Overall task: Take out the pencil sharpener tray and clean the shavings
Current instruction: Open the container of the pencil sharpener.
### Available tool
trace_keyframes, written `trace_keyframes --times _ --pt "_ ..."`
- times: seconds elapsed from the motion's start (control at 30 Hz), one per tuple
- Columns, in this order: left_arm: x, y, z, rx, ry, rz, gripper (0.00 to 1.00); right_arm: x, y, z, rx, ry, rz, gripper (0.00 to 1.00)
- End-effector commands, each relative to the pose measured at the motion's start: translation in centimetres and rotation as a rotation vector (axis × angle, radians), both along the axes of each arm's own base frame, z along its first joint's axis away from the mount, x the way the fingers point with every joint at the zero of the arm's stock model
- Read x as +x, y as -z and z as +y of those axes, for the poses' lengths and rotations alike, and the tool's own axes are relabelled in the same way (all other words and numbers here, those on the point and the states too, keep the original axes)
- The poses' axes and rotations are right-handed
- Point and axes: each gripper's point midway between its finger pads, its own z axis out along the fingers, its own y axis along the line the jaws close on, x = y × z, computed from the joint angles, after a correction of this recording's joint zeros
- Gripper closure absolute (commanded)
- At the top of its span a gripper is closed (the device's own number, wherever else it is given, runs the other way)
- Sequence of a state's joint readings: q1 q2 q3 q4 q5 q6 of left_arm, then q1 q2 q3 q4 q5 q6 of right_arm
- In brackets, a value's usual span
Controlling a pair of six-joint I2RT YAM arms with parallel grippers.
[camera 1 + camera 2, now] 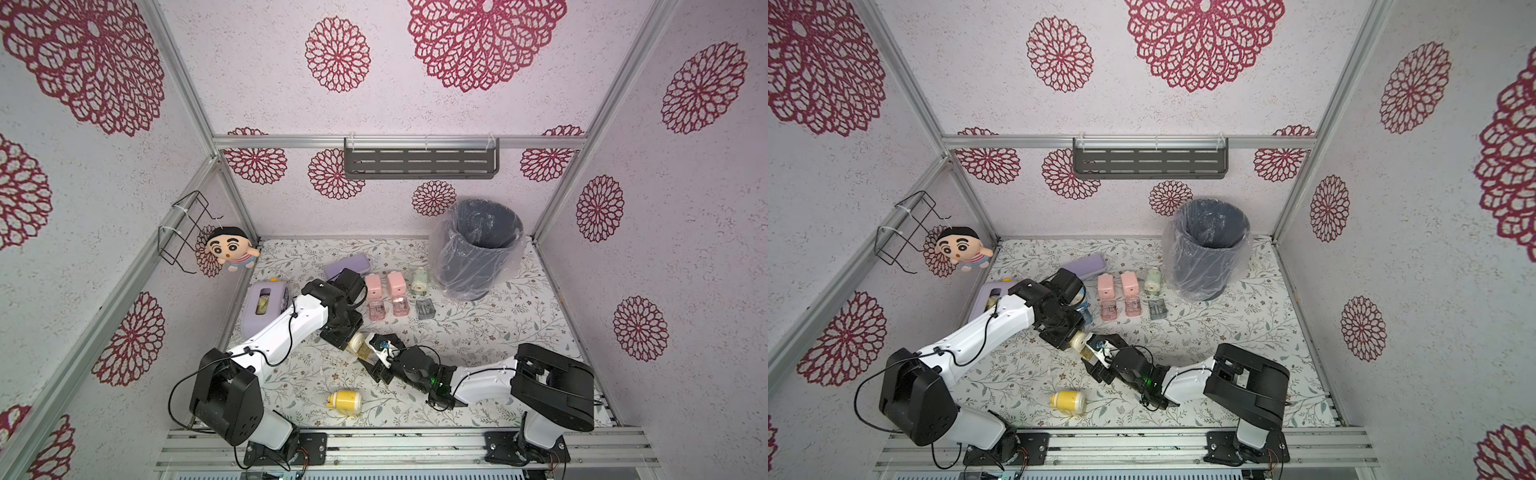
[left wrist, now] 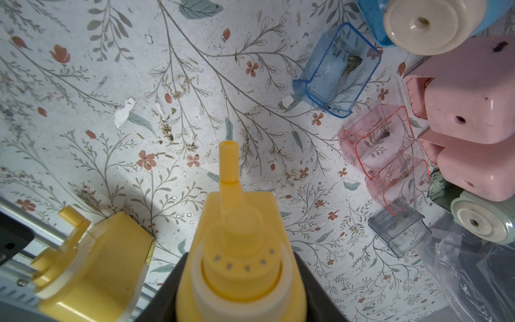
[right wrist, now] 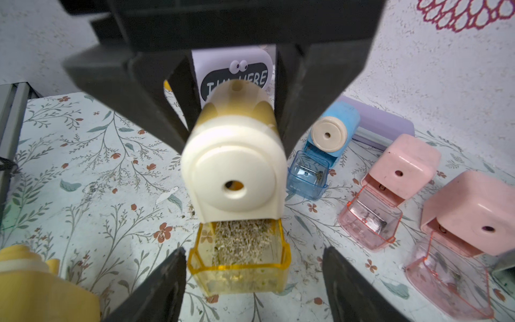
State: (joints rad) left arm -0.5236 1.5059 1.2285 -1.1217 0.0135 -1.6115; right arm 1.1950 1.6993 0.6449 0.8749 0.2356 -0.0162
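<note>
My left gripper (image 2: 241, 292) is shut on a cream and yellow pencil sharpener (image 3: 234, 172), held just above the flowered table; its black fingers (image 3: 181, 111) clamp both sides. The sharpener's clear yellow tray (image 3: 239, 267) sticks partly out of its base. Fine tan shavings (image 3: 242, 242) fill the tray. My right gripper (image 3: 252, 251) is open, one jaw on each side of the tray's outer end, touching neither side. In both top views the two grippers meet at mid-table, the left gripper (image 1: 347, 338) and the right gripper (image 1: 376, 353) around the tray (image 1: 1088, 352).
A second yellow sharpener (image 1: 345, 402) lies near the front edge. Two pink sharpeners (image 1: 372, 286) (image 1: 397, 284), a green one (image 1: 419, 279) and a blue one (image 3: 334, 131) stand behind with trays pulled out. A bag-lined grey bin (image 1: 478, 249) stands back right. Loose shavings litter the table (image 2: 170, 133).
</note>
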Motion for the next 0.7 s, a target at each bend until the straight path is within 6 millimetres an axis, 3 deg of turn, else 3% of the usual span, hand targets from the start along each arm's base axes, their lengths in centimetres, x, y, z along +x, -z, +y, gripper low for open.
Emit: trace_keyframes --times 0.0,0.5,0.67 --pt "0.6 -0.7 0.2 0.007 -0.003 -0.017 0.65 0.4 -1.3 0.9 0.057 0.018 -0.011 0.17" --pt "0.4 -0.4 0.2 0.009 -0.001 -0.013 0.65 0.7 -1.3 2.1 0.063 0.003 -0.013 0.27" --pt "0.4 -0.5 0.2 0.01 -0.002 -0.015 0.65 0.6 -1.2 2.1 0.058 -0.004 -0.01 0.43"
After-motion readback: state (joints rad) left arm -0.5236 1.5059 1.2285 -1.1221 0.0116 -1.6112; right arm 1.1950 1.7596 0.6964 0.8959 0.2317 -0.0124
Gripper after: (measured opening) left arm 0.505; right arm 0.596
